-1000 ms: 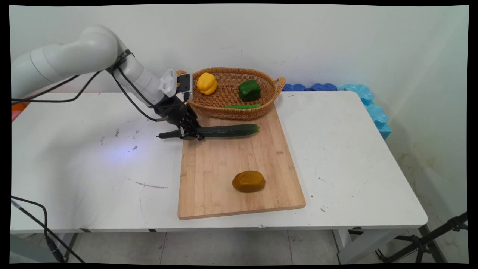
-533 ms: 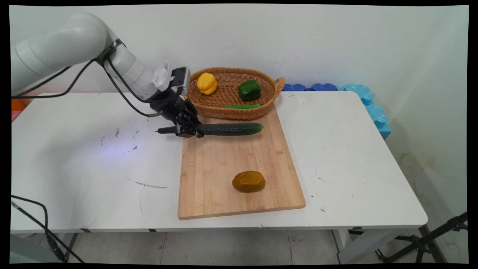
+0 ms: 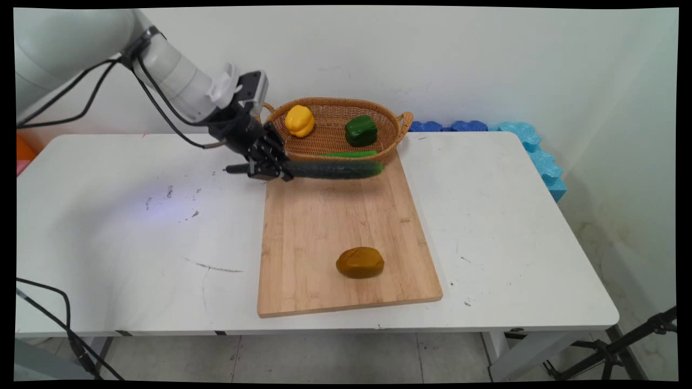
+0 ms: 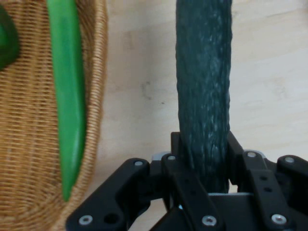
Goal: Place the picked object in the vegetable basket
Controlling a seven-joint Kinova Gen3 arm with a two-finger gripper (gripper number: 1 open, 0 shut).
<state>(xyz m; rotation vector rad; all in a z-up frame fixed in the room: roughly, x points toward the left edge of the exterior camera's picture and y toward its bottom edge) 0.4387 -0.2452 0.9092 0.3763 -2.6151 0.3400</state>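
My pincer (image 3: 268,168) is clenched on the dark cucumber (image 3: 335,169), gripping it close to its left end — in the hand view the two fingers (image 4: 175,159) press against both sides of the ribbed skin (image 4: 204,96). The cucumber hangs level in the upper middle of the main view, lifted clear of the wooden cutting board (image 3: 346,237), with its right tip just in front of the near rim of the wicker basket (image 3: 335,140). From the main view I cannot tell whether the cucumber touches that rim; in the hand view pale board shows between it and the basket's wall (image 4: 98,96).

Inside the basket, a long light-green pepper (image 3: 348,154) lies along the near wall, a green bell pepper (image 3: 361,130) sits behind it, and a yellow bell pepper (image 3: 299,120) is at the left end.

A brown potato (image 3: 360,262) sits on the board's lower part, well apart from my grip — bare wood stretches between. The white table (image 3: 135,243) lies open at the left of the frame and again at the right, where blue foam blocks (image 3: 535,148) line its far edge.
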